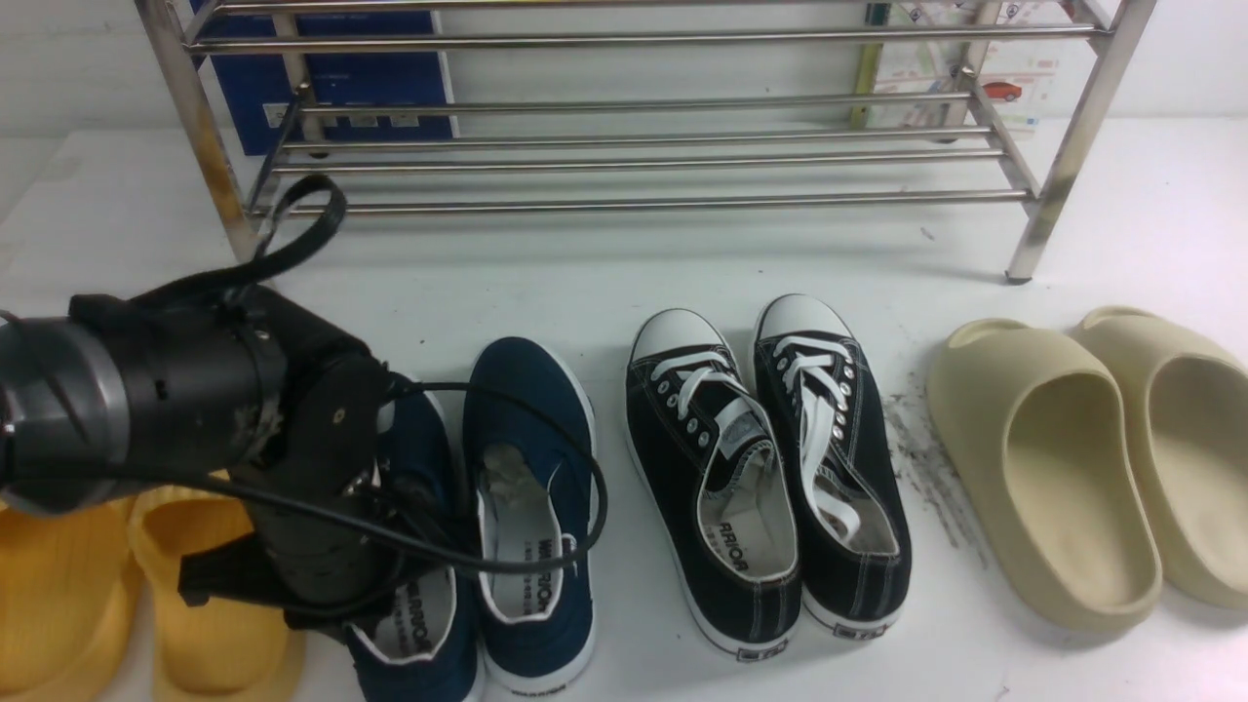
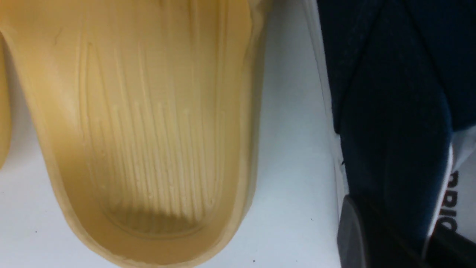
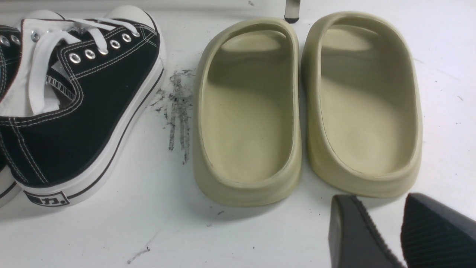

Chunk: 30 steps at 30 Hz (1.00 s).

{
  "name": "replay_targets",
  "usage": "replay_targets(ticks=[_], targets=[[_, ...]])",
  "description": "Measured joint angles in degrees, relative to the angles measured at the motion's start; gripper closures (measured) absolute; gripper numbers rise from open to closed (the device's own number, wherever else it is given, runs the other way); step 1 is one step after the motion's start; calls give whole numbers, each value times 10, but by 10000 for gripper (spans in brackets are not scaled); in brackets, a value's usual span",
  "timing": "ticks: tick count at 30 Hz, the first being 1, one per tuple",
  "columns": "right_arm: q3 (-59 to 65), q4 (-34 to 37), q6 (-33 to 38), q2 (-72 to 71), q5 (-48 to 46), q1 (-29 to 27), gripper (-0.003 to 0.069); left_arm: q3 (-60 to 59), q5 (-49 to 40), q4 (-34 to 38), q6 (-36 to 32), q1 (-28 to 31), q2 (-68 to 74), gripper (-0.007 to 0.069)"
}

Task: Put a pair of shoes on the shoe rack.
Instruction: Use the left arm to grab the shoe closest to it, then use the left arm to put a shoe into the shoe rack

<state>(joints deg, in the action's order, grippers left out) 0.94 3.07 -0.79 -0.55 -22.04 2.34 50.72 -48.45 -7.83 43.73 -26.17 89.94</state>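
Your left gripper [image 2: 416, 245] is all but closed, pinching the side wall of the left navy sneaker [image 1: 419, 434] near its heel, with one finger outside the canvas and one against the white lining. That shoe and its mate, the navy-blue canvas slip-on sneakers with white rubber soles [image 1: 531, 419], appear to rest on the white table [image 1: 585, 283]. They lie between the yellow foam slides [image 1: 195, 624] and the black lace-up sneakers with white toe caps [image 1: 760, 458], toes towards the shiny steel shoe rack of long horizontal rods [image 1: 634, 205]. Expect the shoe to be light, but its wall is soft cloth and will likely fold and let the toe droop, so a hold by the stiffer heel is probably safest. Your right gripper [image 3: 398, 230] hangs open and empty near the heels of the beige moulded slides [image 3: 305, 111]. The table looks smooth, with dark scuff marks [image 1: 916, 458]. The rods leave gaps, so land the sole across several. A loose black cable [image 1: 575, 458] crosses the second sneaker and could snag.
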Motion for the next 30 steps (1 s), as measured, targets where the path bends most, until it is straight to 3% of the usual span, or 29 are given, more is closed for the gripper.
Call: replay_targets(ticks=[10, 17, 23, 30], targets=[[0, 0, 0, 0, 0, 0, 419, 83, -109, -19, -31, 0, -103, 610], [0, 0, 0, 0, 0, 0, 419, 156, -73, -30, -59, 17, -58, 610], [0, 0, 0, 0, 0, 0, 419, 239, -7, -33, -85, 90, 59, 610], [0, 0, 0, 0, 0, 0, 419, 363, 14, -32, -96, 131, 158, 610]])
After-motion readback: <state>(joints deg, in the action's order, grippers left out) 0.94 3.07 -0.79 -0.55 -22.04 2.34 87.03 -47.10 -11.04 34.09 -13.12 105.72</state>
